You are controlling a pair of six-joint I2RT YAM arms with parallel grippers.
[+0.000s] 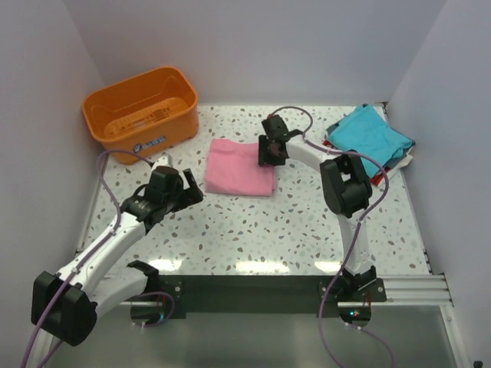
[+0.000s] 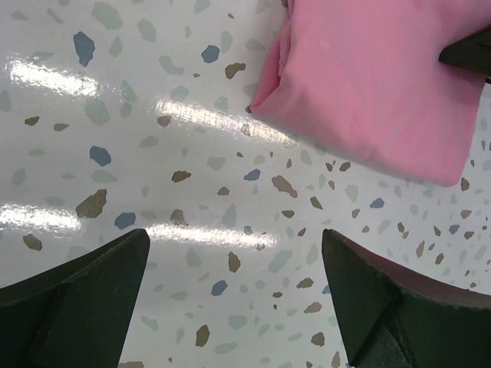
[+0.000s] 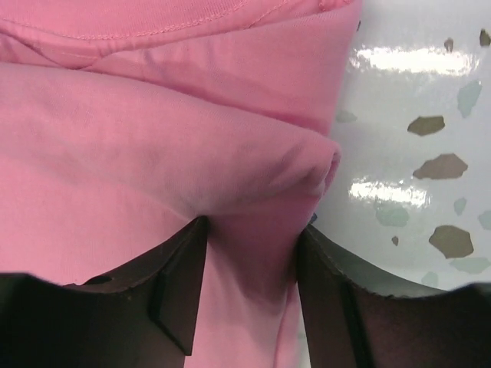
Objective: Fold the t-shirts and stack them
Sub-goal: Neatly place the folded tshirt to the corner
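Observation:
A folded pink t-shirt (image 1: 238, 170) lies flat in the middle of the speckled table (image 1: 253, 230). My right gripper (image 1: 271, 153) sits on its right edge. In the right wrist view its fingers (image 3: 252, 230) are closing on a raised fold of the pink cloth (image 3: 153, 115), which fills the gap between them. My left gripper (image 1: 190, 186) hovers open just left of the shirt, with only bare table between its fingers (image 2: 234, 245); the pink t-shirt (image 2: 368, 84) lies ahead of them. At the back right rests a stack of folded t-shirts with a teal one (image 1: 372, 134) on top and red (image 1: 377, 175) and white edges beneath.
An orange plastic basket (image 1: 142, 111) stands at the back left corner. White walls close in the table on the left, back and right. The right arm's elbow (image 1: 345, 184) rises between the pink shirt and the stack.

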